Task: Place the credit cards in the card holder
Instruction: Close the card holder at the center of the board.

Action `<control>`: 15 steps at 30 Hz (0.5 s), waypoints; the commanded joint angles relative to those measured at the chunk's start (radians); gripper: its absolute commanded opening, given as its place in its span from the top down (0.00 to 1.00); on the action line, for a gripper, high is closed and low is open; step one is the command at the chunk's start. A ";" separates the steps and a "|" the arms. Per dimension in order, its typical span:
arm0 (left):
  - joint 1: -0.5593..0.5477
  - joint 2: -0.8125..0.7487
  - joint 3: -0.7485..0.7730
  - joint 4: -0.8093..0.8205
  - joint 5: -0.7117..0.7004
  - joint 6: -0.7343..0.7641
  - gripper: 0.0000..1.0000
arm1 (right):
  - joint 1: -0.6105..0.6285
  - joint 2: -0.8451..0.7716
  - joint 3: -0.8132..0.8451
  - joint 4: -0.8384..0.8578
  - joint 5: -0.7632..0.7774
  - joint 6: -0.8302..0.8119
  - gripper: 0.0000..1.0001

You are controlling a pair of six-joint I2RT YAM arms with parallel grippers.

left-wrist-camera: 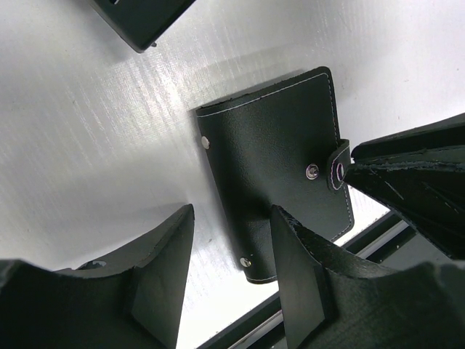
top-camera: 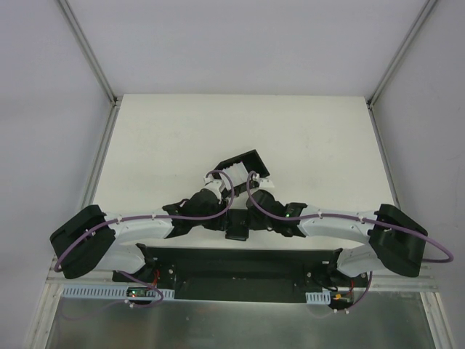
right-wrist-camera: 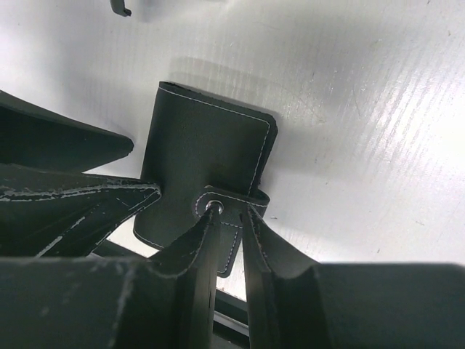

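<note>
**Right pincer (right-wrist-camera: 229, 214) is at the clasp tab (right-wrist-camera: 234, 198)**

The closed black card holder (left-wrist-camera: 276, 160) lies flat on the white worktop (left-wrist-camera: 109, 145), close to the edge by the arms. The right pincer is at its tab; the left pincer (left-wrist-camera: 232, 218) hangs open over its end

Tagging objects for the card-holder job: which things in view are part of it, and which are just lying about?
Job:
card holder, closed, its clasp tab next to the right gripper
left gripper, open over it
credit cards, pale, in the black tray

Lying about:
black tray itself
table
</note>
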State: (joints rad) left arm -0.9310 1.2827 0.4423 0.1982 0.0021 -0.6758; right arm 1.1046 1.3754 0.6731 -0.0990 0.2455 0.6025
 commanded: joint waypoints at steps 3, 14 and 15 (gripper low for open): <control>-0.012 0.010 0.003 -0.002 0.024 0.016 0.54 | 0.000 0.027 0.040 0.028 -0.014 0.002 0.79; -0.011 0.021 0.004 0.006 0.036 0.018 0.55 | 0.001 0.060 0.059 0.042 -0.031 -0.003 0.79; -0.011 0.024 0.004 0.006 0.036 0.018 0.55 | 0.001 0.060 0.060 0.044 -0.031 -0.004 0.79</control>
State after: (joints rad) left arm -0.9310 1.2892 0.4427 0.2062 0.0231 -0.6758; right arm 1.1046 1.4281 0.6964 -0.0753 0.2199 0.6014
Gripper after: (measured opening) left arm 0.455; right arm 0.210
